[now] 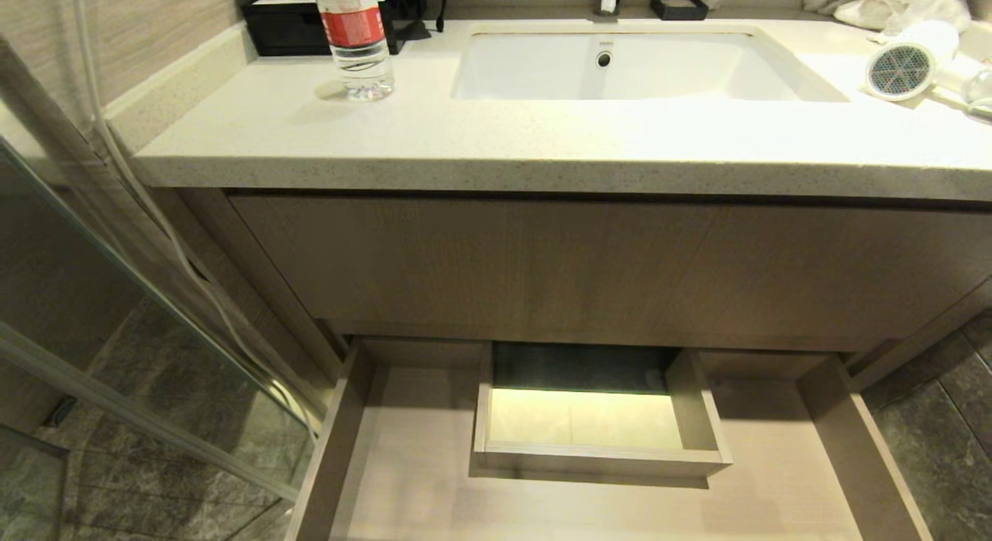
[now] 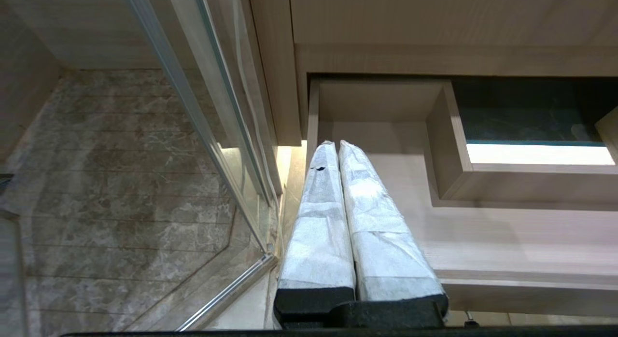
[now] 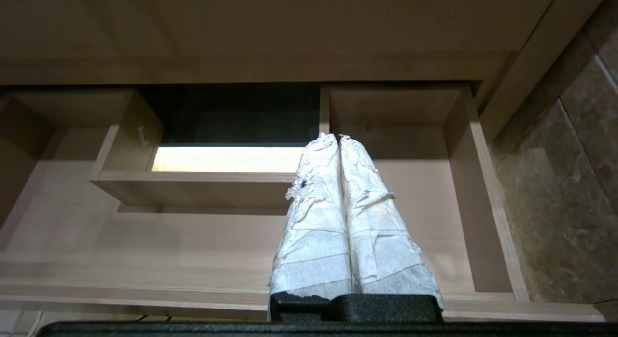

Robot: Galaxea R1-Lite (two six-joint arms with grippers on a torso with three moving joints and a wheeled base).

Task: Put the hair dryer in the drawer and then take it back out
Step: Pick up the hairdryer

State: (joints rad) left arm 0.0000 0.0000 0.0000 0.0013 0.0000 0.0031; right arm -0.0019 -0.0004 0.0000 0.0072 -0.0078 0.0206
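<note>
The white hair dryer (image 1: 911, 64) lies on the countertop at the far right, its round grey mesh grille facing me. Below the vanity the wood-grain drawer (image 1: 403, 456) stands pulled out, with a pale floor around a boxed cutout (image 1: 597, 417); nothing lies in it. Neither arm shows in the head view. My left gripper (image 2: 335, 145) hangs shut and empty over the drawer's left side (image 2: 386, 182). Over the right part of the drawer (image 3: 425, 192), my right gripper (image 3: 336, 136) is shut and empty too, its fingers wrapped in white tape.
A clear bottle with a red label (image 1: 355, 37) stands on the counter (image 1: 496, 146) left of the white sink (image 1: 620, 68). White cloths (image 1: 899, 6) lie behind the dryer. A glass shower panel (image 1: 116, 308) and hose stand at the left; dark tiled floor (image 1: 945, 432) lies at the right.
</note>
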